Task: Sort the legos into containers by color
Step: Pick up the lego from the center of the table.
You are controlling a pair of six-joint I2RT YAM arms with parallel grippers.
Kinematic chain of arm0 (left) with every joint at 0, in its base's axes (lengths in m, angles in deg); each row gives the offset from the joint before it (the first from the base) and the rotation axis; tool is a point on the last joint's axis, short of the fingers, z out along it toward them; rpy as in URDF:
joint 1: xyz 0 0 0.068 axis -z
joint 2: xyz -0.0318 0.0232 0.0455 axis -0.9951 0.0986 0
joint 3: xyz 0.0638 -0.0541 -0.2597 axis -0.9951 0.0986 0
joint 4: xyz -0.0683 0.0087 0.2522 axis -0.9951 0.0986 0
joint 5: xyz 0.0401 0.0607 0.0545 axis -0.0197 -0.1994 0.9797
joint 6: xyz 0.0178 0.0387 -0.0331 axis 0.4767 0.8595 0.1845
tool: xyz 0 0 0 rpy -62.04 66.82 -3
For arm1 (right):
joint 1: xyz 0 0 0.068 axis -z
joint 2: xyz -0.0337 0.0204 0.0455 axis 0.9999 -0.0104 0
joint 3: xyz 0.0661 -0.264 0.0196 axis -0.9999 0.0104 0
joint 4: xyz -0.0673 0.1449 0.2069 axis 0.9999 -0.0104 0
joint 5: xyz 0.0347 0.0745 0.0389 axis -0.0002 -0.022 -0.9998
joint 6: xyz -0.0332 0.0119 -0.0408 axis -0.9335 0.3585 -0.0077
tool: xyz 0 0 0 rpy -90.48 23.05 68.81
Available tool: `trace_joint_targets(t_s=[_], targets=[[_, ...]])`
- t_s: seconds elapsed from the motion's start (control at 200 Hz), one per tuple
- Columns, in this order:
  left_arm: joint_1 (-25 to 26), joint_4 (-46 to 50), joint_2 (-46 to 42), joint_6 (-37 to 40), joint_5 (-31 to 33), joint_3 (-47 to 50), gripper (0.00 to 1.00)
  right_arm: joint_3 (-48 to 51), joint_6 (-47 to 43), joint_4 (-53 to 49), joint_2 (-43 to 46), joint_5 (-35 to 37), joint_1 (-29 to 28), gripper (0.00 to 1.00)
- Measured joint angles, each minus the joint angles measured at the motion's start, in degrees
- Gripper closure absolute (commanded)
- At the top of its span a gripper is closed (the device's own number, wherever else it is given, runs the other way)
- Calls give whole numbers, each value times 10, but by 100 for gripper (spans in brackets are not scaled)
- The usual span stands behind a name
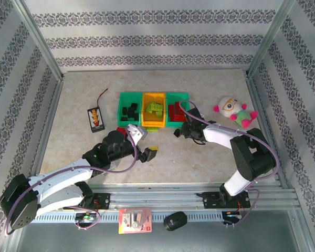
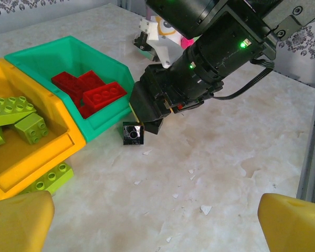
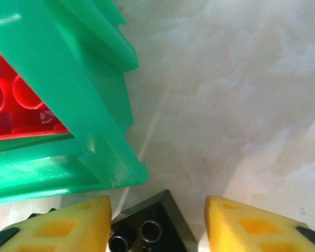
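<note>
Fingers [image 3: 252, 228] of the right gripper [image 3: 157, 227] straddle a black lego brick [image 3: 147, 235] on the table, a sliver of gap on one side, not yet clamped; left gripper [image 2: 157, 231] hangs wide open, empty; pickup is in hand; next: clamp, lift, carry across to the teal bin of black bricks [image 1: 121, 107]; the red-brick bin [image 3: 110, 173] corners just beside the brick, and the left arm crowds the route.
</note>
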Motion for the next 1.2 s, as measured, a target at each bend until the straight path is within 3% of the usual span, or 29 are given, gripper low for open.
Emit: trace_joint_targets(t_s=[0.135, 0.24, 0.485, 0.819, 1.019, 1.199], targets=[[0, 0, 0, 0, 0, 0, 1, 13, 0, -10, 17, -8, 0, 53], [0, -3, 0, 0, 0, 0, 1, 16, -5, -23, 28, -12, -4, 41], [0, -8, 1, 0, 0, 0, 1, 1, -20, -31, 7, -26, -13, 42], [0, -8, 1, 0, 0, 0, 1, -14, -38, -49, -12, -21, -28, 65], [0, -7, -4, 6, 10, 0, 1, -27, -40, -70, -9, -24, -43, 72], [0, 22, -62, 13, 63, 7, 1, -69, -58, -86, 9, -26, -82, 73]])
